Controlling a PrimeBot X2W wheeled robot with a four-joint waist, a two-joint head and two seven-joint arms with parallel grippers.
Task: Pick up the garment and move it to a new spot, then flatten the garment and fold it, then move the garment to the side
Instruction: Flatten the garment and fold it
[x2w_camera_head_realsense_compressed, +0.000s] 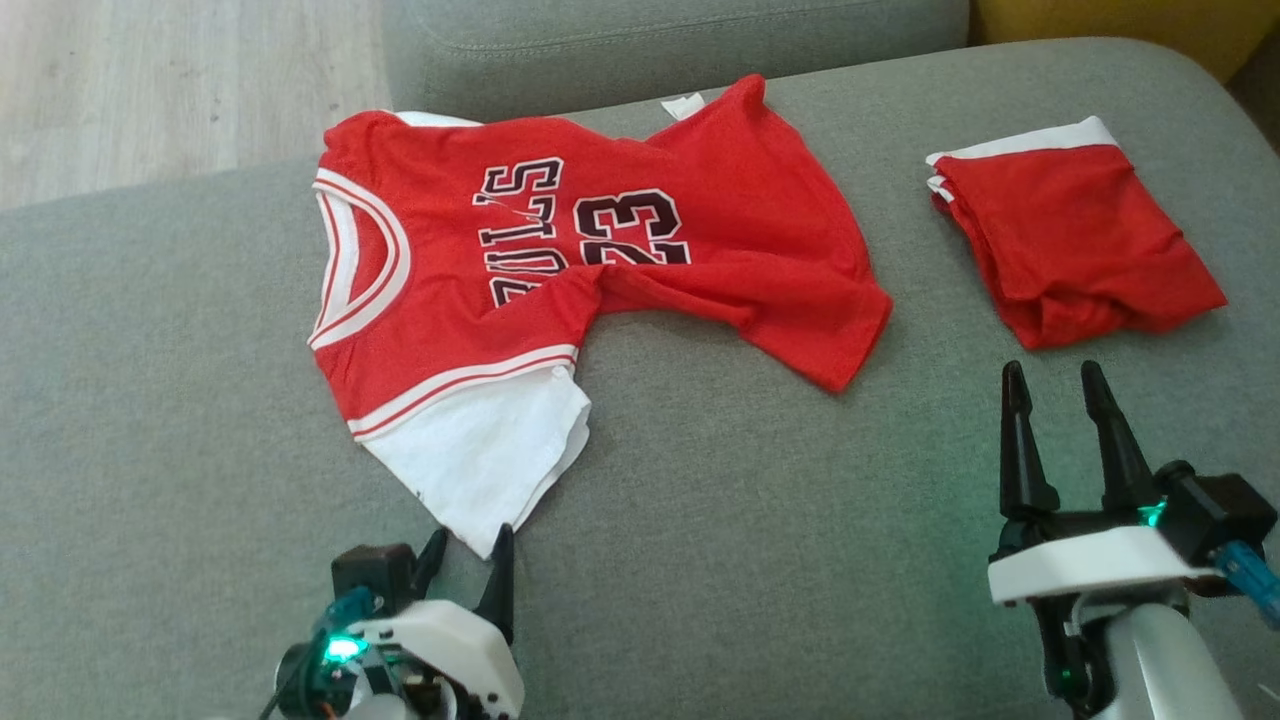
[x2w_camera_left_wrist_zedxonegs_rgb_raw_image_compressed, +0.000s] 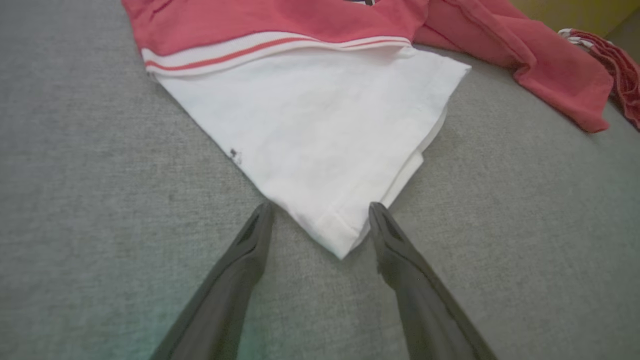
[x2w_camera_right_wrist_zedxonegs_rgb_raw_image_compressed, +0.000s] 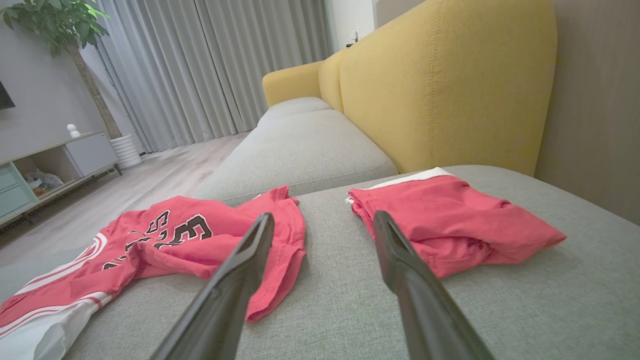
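Observation:
The garment (x2w_camera_head_realsense_compressed: 620, 250) is a red jersey with black "23" lettering, spread crumpled on the grey sofa seat (x2w_camera_head_realsense_compressed: 800, 520), its lower hem bunched into a fold. Its white sleeve (x2w_camera_left_wrist_zedxonegs_rgb_raw_image_compressed: 320, 130) points toward me. My left gripper (x2w_camera_head_realsense_compressed: 470, 535) is open and low on the seat. In the left wrist view the sleeve's corner lies between the two fingers of that gripper (x2w_camera_left_wrist_zedxonegs_rgb_raw_image_compressed: 320, 206), not pinched. My right gripper (x2w_camera_head_realsense_compressed: 1052, 368) stands open at the lower right, above bare cushion. In the right wrist view this gripper (x2w_camera_right_wrist_zedxonegs_rgb_raw_image_compressed: 322, 215) points between the jersey (x2w_camera_right_wrist_zedxonegs_rgb_raw_image_compressed: 190, 240) and a folded piece.
A folded red and white piece of clothing (x2w_camera_head_realsense_compressed: 1075, 240) lies at the seat's right side. A yellow backrest (x2w_camera_right_wrist_zedxonegs_rgb_raw_image_compressed: 440, 85) rises on the right. A second grey cushion (x2w_camera_head_realsense_compressed: 650, 40) adjoins at the far side, with wooden floor (x2w_camera_head_realsense_compressed: 150, 80) at the far left.

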